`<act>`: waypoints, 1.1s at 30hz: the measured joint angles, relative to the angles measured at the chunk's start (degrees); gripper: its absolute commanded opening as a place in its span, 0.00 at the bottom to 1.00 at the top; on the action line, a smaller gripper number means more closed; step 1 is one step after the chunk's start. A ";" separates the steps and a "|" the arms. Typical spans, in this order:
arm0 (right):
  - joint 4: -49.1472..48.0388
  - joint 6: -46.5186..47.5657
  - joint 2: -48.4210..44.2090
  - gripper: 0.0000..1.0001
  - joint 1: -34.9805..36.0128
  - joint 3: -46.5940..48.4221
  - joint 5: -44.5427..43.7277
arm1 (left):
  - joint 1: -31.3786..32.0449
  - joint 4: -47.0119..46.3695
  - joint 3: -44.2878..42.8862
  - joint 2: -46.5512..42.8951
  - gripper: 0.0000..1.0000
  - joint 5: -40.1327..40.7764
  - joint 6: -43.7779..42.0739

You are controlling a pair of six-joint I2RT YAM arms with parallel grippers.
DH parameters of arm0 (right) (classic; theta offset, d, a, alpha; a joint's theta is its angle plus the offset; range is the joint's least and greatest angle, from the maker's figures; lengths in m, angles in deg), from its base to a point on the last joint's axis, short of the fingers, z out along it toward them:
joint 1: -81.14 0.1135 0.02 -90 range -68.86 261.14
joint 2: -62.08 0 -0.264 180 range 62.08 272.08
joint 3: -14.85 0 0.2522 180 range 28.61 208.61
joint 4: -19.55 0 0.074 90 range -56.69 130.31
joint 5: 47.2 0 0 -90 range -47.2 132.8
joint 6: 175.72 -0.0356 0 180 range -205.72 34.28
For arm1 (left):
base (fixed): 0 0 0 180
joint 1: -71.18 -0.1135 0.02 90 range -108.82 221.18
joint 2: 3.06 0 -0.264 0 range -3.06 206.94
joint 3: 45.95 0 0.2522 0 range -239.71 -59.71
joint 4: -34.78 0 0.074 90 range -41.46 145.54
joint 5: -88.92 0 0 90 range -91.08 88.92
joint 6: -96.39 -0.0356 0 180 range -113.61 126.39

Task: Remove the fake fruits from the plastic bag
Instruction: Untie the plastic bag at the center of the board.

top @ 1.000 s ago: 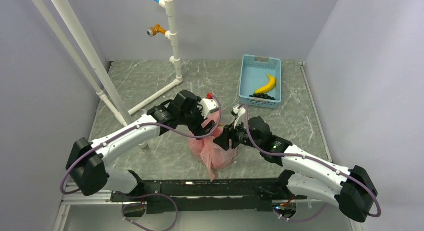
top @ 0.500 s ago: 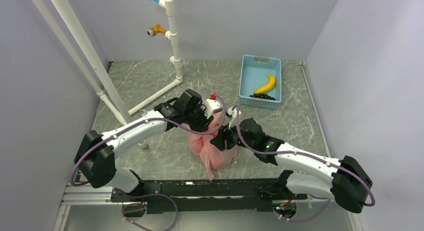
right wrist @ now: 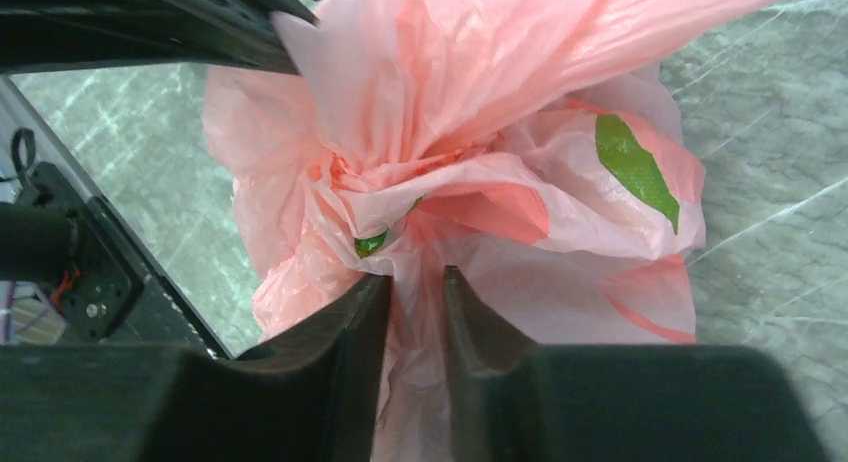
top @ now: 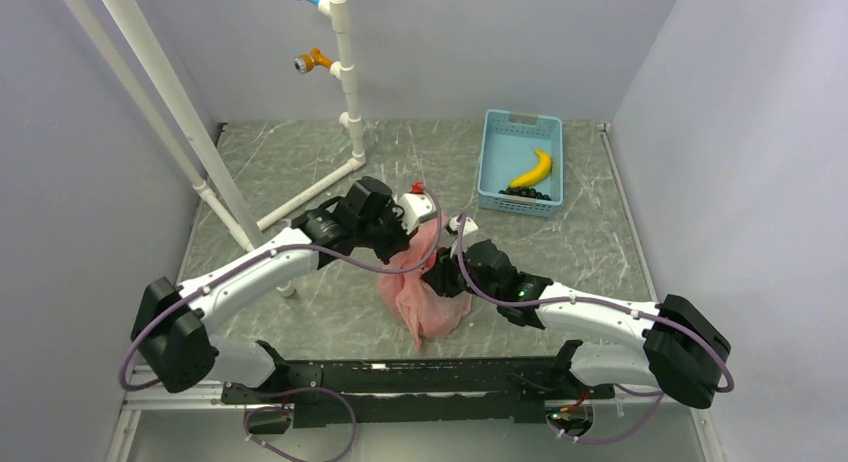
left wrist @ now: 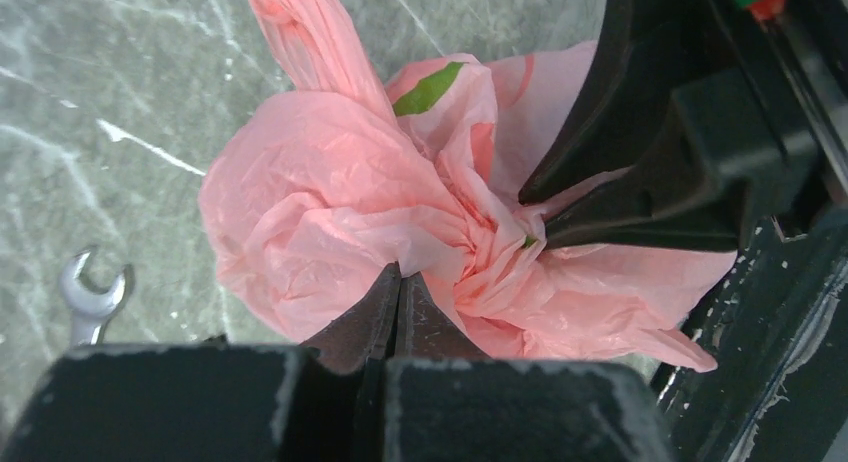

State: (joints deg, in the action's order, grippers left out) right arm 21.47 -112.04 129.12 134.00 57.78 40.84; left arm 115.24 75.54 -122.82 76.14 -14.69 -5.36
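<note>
**Pink plastic bag (top: pixel 425 294) bunched in the middle of the surface (top: pixel 300 172), gripped from both sides.**
The left wrist view shows the left hand (left wrist: pixel 400 275) pressed together on a gather of film, with a spanner (left wrist: pixel 92 292) lying near the bag. The right wrist view shows the right hand (right wrist: pixel 415 282) nipping a fold between narrowly parted fingers. Only the top view shows the blue basket (top: pixel 487 167) holding a banana (top: pixel 532 169).

The overhead camera looks steeply down from the near side over the whole desk (top: pixel 300 172). Each wrist camera peers past its own fingers (left wrist: pixel 365 317), very close to the pink bag (top: pixel 425 292), which all three views share
</note>
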 measured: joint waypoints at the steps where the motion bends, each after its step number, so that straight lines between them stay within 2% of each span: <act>1: -0.26 -0.28 0.15 0.15 0.11 0.00 -0.20 | 0.00 -0.17 0.44 -1.20 0.00 0.70 0.04; 4: -0.83 -1.16 0.26 0.00 0.39 0.02 -0.70 | 0.02 -1.01 1.60 -4.26 0.00 3.78 0.37; 13: -0.39 -3.30 -1.20 0.00 0.50 -0.04 -4.33 | 0.02 -4.63 5.70 -11.37 0.00 17.57 1.38; 21: 7.26 -4.85 -11.85 0.00 0.59 -3.02 -9.55 | 0.02 -8.37 8.22 -15.72 0.00 26.64 1.53; 26: 13.57 -5.05 -21.14 0.24 0.57 -5.55 -11.02 | 0.00 -10.08 9.44 -17.92 0.00 28.02 1.49; 28: 15.43 -3.21 -22.40 0.30 0.57 -5.16 -10.88 | -0.02 -10.14 9.51 -18.27 0.00 28.06 1.49; 33: 16.74 5.53 -21.55 0.56 0.55 -1.55 -6.40 | -0.11 -10.40 9.49 -18.23 0.00 28.04 1.51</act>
State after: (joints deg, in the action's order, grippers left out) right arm 38.21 -106.52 107.57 134.55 56.23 34.44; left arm 115.13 65.14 -113.34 57.91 13.35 -3.85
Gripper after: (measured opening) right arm 0.449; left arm 0.009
